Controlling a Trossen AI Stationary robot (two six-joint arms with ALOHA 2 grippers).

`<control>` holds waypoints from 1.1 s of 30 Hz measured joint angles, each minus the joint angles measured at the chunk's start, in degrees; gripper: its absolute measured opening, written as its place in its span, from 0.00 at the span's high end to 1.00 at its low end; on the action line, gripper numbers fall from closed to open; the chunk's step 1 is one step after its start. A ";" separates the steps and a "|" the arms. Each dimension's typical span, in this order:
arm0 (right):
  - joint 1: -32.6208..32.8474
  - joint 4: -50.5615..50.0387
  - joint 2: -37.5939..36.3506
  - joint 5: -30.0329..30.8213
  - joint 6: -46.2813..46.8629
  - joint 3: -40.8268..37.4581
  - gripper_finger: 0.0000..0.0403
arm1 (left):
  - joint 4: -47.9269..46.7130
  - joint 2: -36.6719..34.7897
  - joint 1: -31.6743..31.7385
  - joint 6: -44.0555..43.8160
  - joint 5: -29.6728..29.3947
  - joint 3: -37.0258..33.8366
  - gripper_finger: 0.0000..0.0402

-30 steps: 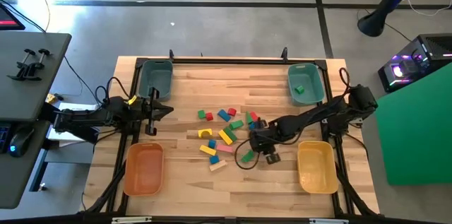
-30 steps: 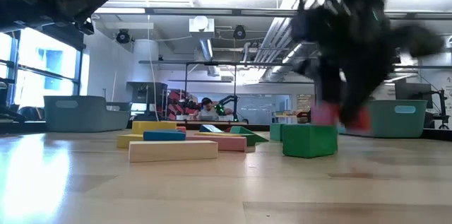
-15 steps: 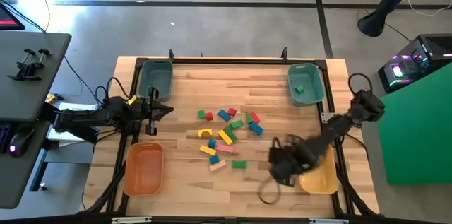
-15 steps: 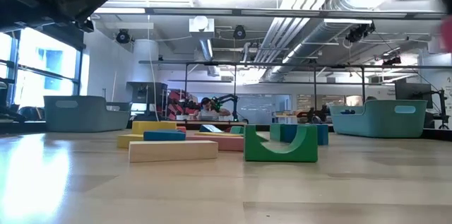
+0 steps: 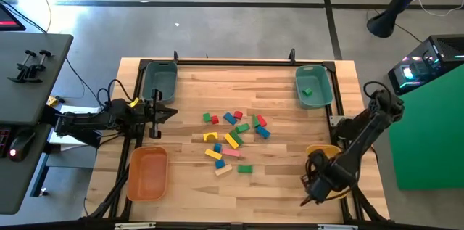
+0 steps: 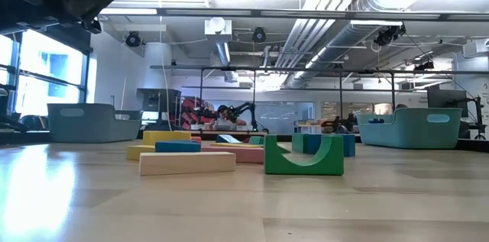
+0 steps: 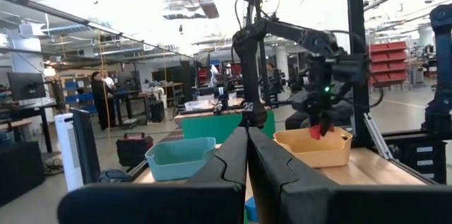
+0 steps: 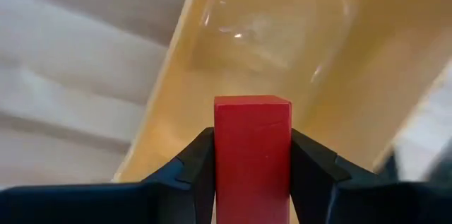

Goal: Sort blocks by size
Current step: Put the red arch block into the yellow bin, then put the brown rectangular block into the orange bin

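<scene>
My right gripper (image 5: 317, 185) is shut on a red block (image 8: 252, 150) above the yellow bin (image 5: 324, 151) at the table's near right. It also shows in the left wrist view (image 7: 321, 124), with the red block (image 7: 316, 131) over the bin (image 7: 311, 148). The other blocks (image 5: 232, 136) lie loose at the table's centre. A green arch (image 5: 245, 168) lies nearest with its hollow facing up. My left gripper (image 5: 158, 110) is shut and empty at the table's left, between the teal bin and the orange bin. My right gripper pinches the red block by two opposite sides (image 8: 220, 155) between its two fingers. The fingers point down from above. The block is lifted clear over the inside of the yellow bin (image 8: 282, 33).
A teal bin (image 5: 159, 79) stands at the far left. Another teal bin (image 5: 313, 77) at the far right holds a green block (image 5: 307, 92). An orange bin (image 5: 148, 173) stands at the near left. Bare wood lies between the blocks and the bins.
My right gripper has gone from the pile of blocks toward the table's near right corner with the red block, and now stands over the yellow bin. The green arch has shifted a little toward the near left and turned about.
</scene>
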 joint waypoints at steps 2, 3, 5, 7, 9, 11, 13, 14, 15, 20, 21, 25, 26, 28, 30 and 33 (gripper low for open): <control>0.11 4.48 -1.48 2.44 3.49 -3.15 0.68 | 0.00 0.00 0.00 -0.01 0.00 0.00 1.00; 0.09 6.19 -2.10 3.44 4.70 -4.85 0.68 | 0.00 0.00 0.00 -0.01 0.01 0.00 1.00; 0.04 8.87 -2.99 3.89 6.70 -8.67 0.68 | 0.00 0.00 0.00 -0.01 0.02 0.00 1.00; 0.06 9.86 -3.68 3.00 8.73 -12.24 0.68 | -0.04 0.00 0.00 -0.01 0.00 0.00 1.00; 0.08 10.56 -4.33 2.98 10.20 -15.05 0.68 | -0.03 0.00 0.00 -0.01 0.02 0.00 1.00; 0.06 12.00 -4.68 2.99 10.52 -17.28 0.68 | -0.02 0.00 0.00 -0.01 0.02 0.00 1.00; 0.06 13.26 -4.74 2.98 10.56 -19.14 0.68 | -0.04 0.00 0.00 -0.01 0.02 0.00 1.00; 0.06 14.40 -4.74 2.97 10.54 -20.07 0.68 | -0.04 0.00 0.00 -0.01 0.02 0.00 1.00; 0.06 15.64 -4.74 2.97 10.48 -20.90 0.68 | -0.02 0.00 0.00 -0.03 0.02 0.00 1.00; 0.08 18.01 -4.91 3.08 10.00 -22.41 0.67 | -0.02 0.00 0.00 -0.82 0.02 0.00 1.00; 0.06 17.79 -4.87 3.50 9.40 -22.41 0.65 | -0.02 0.00 0.00 -1.25 0.03 0.00 1.00; 0.06 14.75 -4.70 4.87 6.64 -20.77 0.49 | 0.40 0.00 0.00 -1.71 0.02 0.00 1.00; 0.06 12.94 -4.70 4.88 6.53 -19.81 0.46 | 0.55 0.00 0.00 -1.81 0.02 0.00 1.00; 0.06 7.24 -4.70 4.87 6.54 -17.16 0.42 | 1.24 0.00 0.00 -2.77 -0.02 -0.02 1.00; 0.06 0.26 -4.70 4.89 6.63 -13.60 0.40 | 2.56 0.00 0.00 -3.27 -0.04 -0.02 1.00; 0.27 -9.99 -4.70 7.87 6.57 -6.92 0.39 | 3.50 0.00 -0.01 -6.31 -0.04 -0.02 1.00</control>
